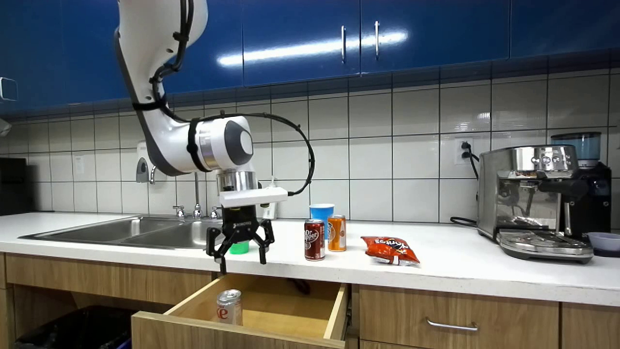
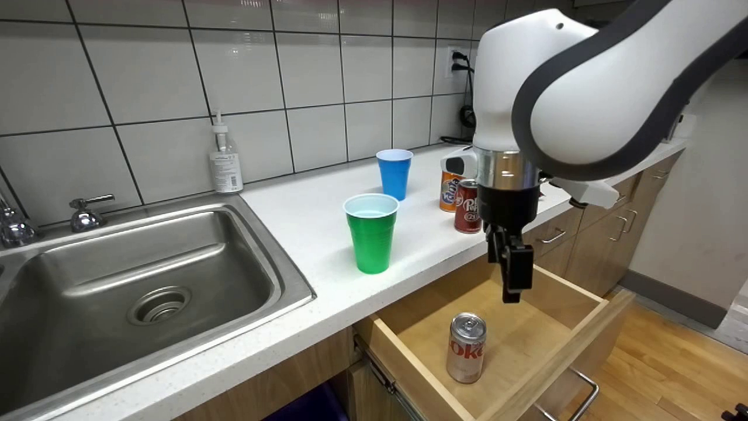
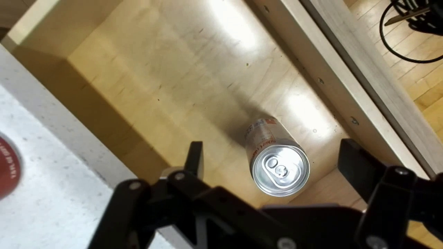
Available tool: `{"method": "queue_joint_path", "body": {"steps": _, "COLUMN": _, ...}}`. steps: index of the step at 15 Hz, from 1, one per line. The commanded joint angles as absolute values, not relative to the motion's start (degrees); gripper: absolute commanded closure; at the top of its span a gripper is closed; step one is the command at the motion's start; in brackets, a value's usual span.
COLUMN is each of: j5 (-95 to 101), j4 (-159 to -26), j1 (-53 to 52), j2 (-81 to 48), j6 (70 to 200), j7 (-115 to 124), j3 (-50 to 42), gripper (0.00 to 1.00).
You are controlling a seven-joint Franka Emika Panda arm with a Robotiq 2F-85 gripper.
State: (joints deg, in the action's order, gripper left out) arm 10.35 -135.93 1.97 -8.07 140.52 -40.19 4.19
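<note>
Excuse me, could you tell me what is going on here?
A robot arm hangs its open tool over a pulled-out drawer, holding nothing. A silver Coke can stands upright inside it, between the fingers in the wrist view but ungripped. On the counter stand a Dr Pepper can, a Fanta can, a blue cup and a green cup.

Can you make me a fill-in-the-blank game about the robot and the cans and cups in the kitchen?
1. The Coke can in the pulled-out drawer is not lying on its side; it stands ____.
2. The gripper is not shut; it is ____.
3. The cup nearest the sink is colored ____ on the outside.
4. The orange can beside the dark red can says ____.

Missing words: upright, open, green, Fanta.
</note>
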Motion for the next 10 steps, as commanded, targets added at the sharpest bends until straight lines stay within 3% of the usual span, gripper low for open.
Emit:
{"method": "queue_joint_path", "body": {"steps": 1, "j5": 6.4, "j4": -133.5, "j1": 2.8, "j2": -4.2, "j6": 133.5, "j7": -42.7, "j3": 2.8, "gripper": 0.00}}
{"method": "queue_joint_path", "body": {"steps": 10, "j5": -1.5, "j4": -122.2, "j1": 2.9, "j2": -6.3, "j6": 127.9, "j7": -37.2, "j3": -1.0, "gripper": 0.00}}
